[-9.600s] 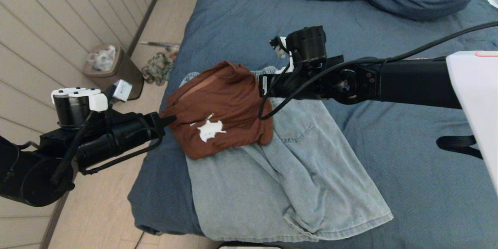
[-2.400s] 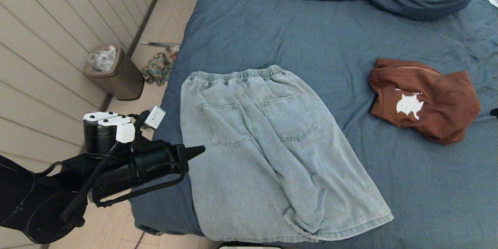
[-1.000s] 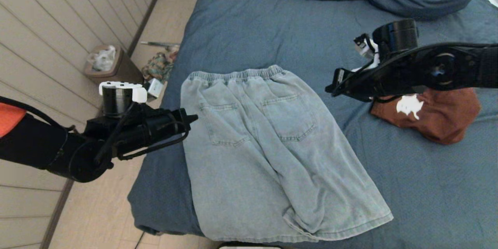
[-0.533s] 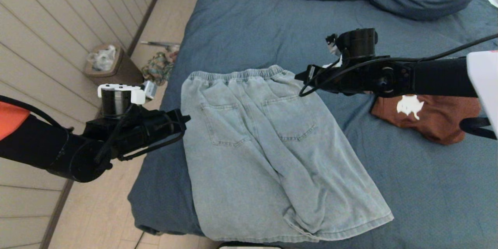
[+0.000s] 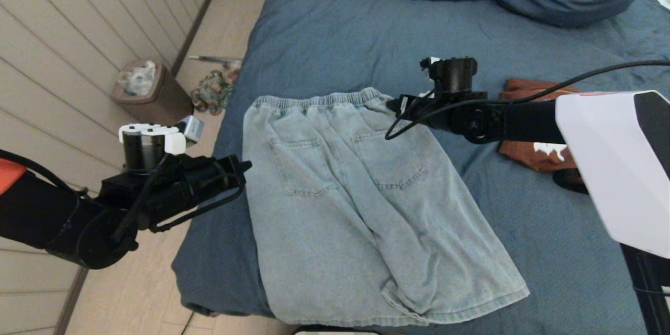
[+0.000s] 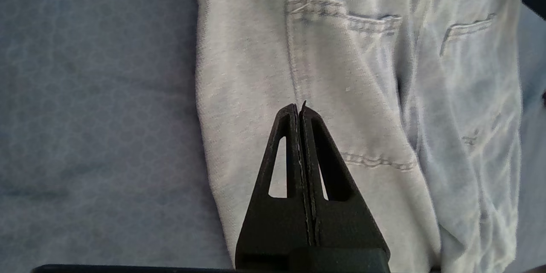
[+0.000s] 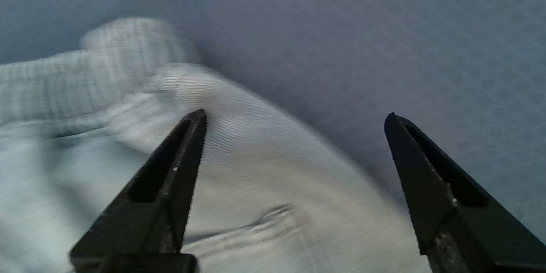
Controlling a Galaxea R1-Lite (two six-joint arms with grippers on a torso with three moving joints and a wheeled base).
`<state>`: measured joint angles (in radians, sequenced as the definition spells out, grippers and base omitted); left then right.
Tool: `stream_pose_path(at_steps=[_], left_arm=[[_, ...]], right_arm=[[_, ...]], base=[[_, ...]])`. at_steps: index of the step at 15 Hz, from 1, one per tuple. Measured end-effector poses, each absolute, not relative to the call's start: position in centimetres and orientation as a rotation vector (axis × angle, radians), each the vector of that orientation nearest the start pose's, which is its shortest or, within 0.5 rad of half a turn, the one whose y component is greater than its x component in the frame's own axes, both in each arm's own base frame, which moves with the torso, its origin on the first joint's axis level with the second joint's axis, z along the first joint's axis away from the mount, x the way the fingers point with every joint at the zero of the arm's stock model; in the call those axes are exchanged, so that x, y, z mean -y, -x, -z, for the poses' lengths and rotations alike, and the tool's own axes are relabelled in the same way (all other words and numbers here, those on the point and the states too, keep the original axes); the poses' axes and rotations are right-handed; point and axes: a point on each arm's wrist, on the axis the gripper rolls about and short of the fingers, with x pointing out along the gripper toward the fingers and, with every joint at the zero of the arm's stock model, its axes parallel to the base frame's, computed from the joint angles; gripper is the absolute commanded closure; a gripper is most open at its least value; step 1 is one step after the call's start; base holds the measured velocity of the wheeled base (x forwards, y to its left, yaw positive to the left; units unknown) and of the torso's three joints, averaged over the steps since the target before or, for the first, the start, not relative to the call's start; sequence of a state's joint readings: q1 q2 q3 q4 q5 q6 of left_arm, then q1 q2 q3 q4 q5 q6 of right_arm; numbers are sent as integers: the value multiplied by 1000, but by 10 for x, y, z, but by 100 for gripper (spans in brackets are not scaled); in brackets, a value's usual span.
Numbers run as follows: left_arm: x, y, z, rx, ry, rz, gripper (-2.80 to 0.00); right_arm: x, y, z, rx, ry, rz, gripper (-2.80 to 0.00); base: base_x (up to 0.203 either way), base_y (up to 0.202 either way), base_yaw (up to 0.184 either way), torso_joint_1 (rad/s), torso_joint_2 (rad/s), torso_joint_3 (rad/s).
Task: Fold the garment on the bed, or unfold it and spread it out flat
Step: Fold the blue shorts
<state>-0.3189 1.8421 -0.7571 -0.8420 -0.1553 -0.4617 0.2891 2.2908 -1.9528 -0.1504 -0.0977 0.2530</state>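
Pale denim shorts [image 5: 361, 204] lie flat at near left corner of bed [image 5: 335, 42], hems nearest, waistband farthest; long axis runs near-to-far. Left hand [image 5: 242, 167] pressed together, empty, over shorts' left edge. Right hand [image 7: 294, 121] spread wide, empty, over waistband's right corner. Brown shirt [image 5: 534, 152] further right.

Panelled wall [image 5: 78, 36], pale wood floor [image 5: 141, 293], brown wastebasket [image 5: 157, 95].

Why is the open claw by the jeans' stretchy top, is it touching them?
Cannot tell. The right wrist view shows the right gripper open over the jeans, neither contact nor gap clear.
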Motion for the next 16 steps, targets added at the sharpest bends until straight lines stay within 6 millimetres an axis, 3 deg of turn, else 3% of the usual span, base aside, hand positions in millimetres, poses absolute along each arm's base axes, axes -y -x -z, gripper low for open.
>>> stream_pose_path(at_steps=[4,5,16], left_arm=[[106,-309,-141,-342,430,409,0],[106,-308,-141,-343,430,409,0],[105,-308,-141,-343,427,407,0]], right_arm=[[-137,-479,-202,-222,-204,-161,-280],[-137,-480,-199,-229,-204,-164,0],[-142,-481,-192,-260,-210,-188,0]], base=[[0,0,0,0,0,0],[0,0,0,0,0,0],[0,0,0,0,0,0]])
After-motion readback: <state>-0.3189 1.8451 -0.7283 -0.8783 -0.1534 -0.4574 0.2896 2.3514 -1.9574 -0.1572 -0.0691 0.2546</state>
